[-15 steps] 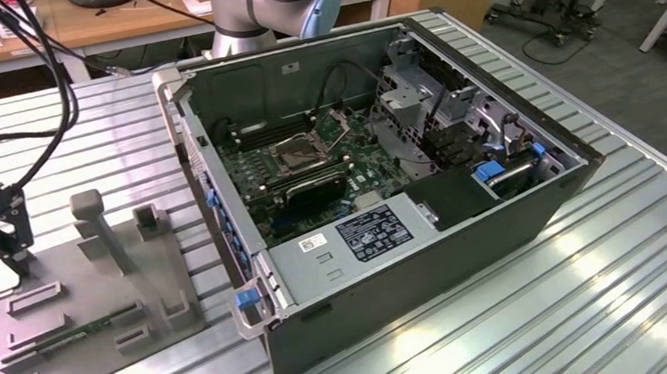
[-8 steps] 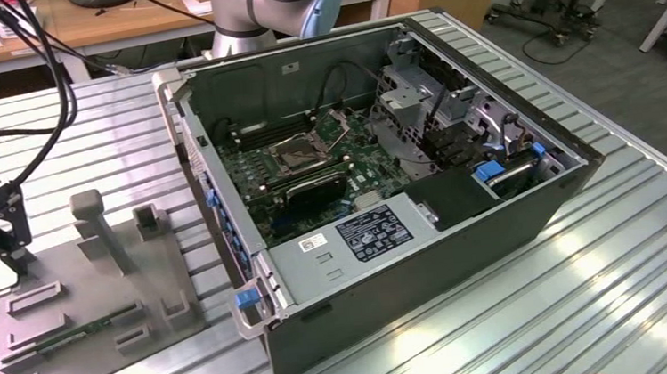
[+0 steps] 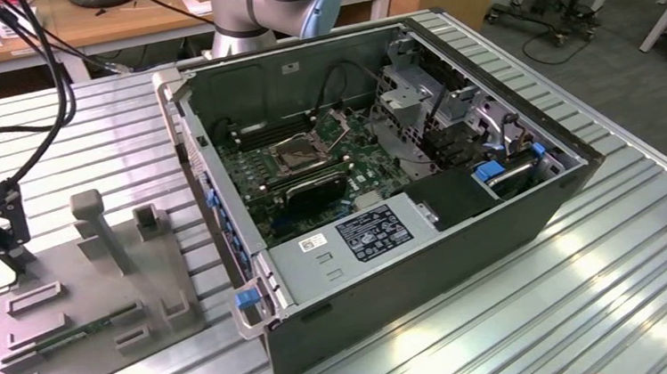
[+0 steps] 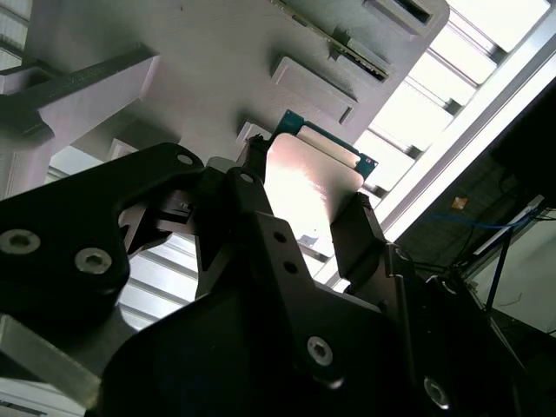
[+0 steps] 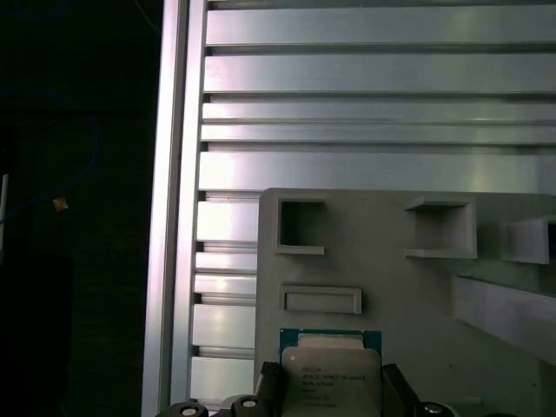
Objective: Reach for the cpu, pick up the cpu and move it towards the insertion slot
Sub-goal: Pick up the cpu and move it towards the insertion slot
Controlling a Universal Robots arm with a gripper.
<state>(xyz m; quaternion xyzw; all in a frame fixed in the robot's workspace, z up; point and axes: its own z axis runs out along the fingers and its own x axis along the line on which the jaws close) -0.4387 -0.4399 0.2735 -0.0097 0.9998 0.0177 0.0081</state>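
Currently gripper clamped on the cpu by two opposite edges, pale face visible in both wrist views, chip over the grey fixture plate, insertion slot inside the open computer case, well apart from that plate

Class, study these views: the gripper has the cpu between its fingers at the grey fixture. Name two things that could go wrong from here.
1. The gripper grips the cpu only by its thin edges, so the chip could tilt or slip out.
2. The insertion slot lies deep inside the computer case, close to its walls and the metal cage. The arm or the chip might strike one of them on the way in.
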